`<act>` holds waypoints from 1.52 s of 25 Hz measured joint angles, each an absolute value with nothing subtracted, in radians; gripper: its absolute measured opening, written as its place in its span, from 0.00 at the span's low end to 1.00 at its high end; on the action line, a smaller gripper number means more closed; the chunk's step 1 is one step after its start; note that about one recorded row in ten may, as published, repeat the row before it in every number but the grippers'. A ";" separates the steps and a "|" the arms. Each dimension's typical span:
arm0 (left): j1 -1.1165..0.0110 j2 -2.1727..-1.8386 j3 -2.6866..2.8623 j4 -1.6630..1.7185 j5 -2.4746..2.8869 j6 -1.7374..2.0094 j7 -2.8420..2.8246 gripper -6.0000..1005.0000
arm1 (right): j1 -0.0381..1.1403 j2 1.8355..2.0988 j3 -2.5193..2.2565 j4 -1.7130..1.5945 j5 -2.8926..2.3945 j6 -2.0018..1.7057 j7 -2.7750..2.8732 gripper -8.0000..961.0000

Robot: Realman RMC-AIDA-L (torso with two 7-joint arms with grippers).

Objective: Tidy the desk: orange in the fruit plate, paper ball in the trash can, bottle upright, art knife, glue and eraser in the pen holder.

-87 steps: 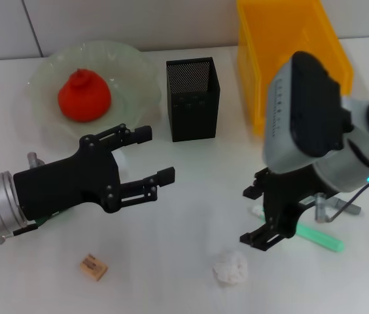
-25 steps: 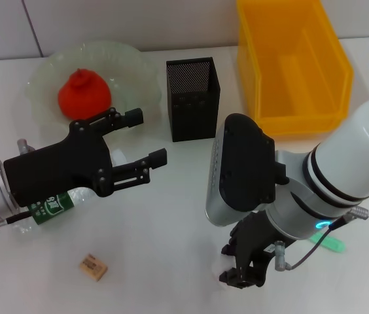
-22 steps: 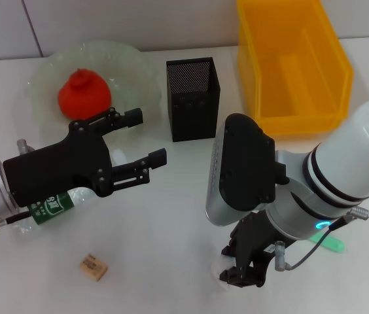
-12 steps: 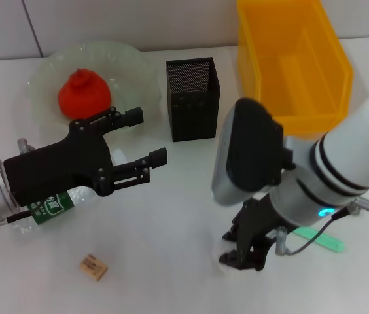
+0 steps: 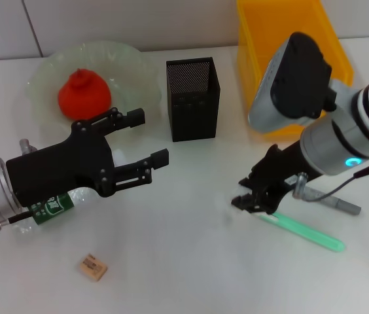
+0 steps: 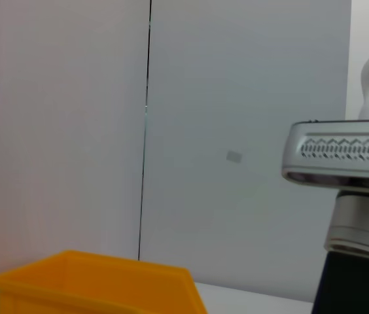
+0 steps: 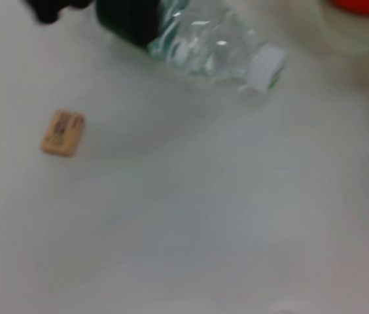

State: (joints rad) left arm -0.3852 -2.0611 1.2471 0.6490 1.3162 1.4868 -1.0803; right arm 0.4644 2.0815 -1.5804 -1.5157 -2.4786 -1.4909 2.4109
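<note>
The orange (image 5: 83, 95) lies in the pale green fruit plate (image 5: 40, 73). Under my left arm the bottle (image 5: 52, 204) lies on its side, also seen in the right wrist view as the bottle (image 7: 204, 39). My left gripper (image 5: 149, 136) hovers open above the table, left of the black mesh pen holder (image 5: 193, 98). My right gripper (image 5: 252, 198) is raised over the table with its fingers drawn together. The paper ball no longer shows on the table and is hidden among those fingers. The eraser (image 5: 93, 267) lies near the front. The green art knife (image 5: 302, 229) and grey glue (image 5: 338, 203) lie at the right.
The yellow trash can (image 5: 289, 59) stands at the back right, behind my right arm; its rim (image 6: 93, 278) shows in the left wrist view. The eraser (image 7: 62, 132) lies on bare white table in the right wrist view.
My right gripper dropped onto the paper ball near the front edge, then rose and swung back toward the right. The ball is gone from its spot. The left arm barely moved.
</note>
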 joint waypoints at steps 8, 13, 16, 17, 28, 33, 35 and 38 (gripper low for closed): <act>-0.385 -2.062 1.247 0.649 1.318 1.484 -1.079 0.75 | 0.465 2.080 -1.495 -1.520 -2.481 -1.455 2.387 0.31; -0.385 -2.062 1.247 0.648 1.318 1.482 -1.077 0.75 | 0.465 2.080 -1.460 -1.532 -2.481 -1.419 2.384 0.31; -0.385 -2.063 1.247 0.646 1.318 1.482 -1.077 0.75 | 0.463 2.081 -1.437 -1.537 -2.480 -1.367 2.374 0.30; -0.385 -2.063 1.247 0.646 1.318 1.482 -1.077 0.75 | 0.463 2.081 -1.437 -1.537 -2.480 -1.367 2.374 0.30; -0.386 -2.066 1.247 0.636 1.318 1.480 -1.074 0.75 | 0.434 2.082 -1.415 -1.538 -2.475 -1.188 2.357 0.30; -0.387 -2.067 1.247 0.623 1.318 1.480 -1.063 0.75 | 0.423 2.083 -1.414 -1.538 -2.474 -1.136 2.357 0.30; -0.388 -2.067 1.248 0.623 1.318 1.480 -1.063 0.75 | 0.421 2.084 -1.414 -1.537 -2.473 -1.125 2.357 0.30; -0.388 -2.066 1.249 0.620 1.318 1.480 -1.063 0.74 | 0.419 2.084 -1.414 -1.535 -2.473 -1.109 2.357 0.30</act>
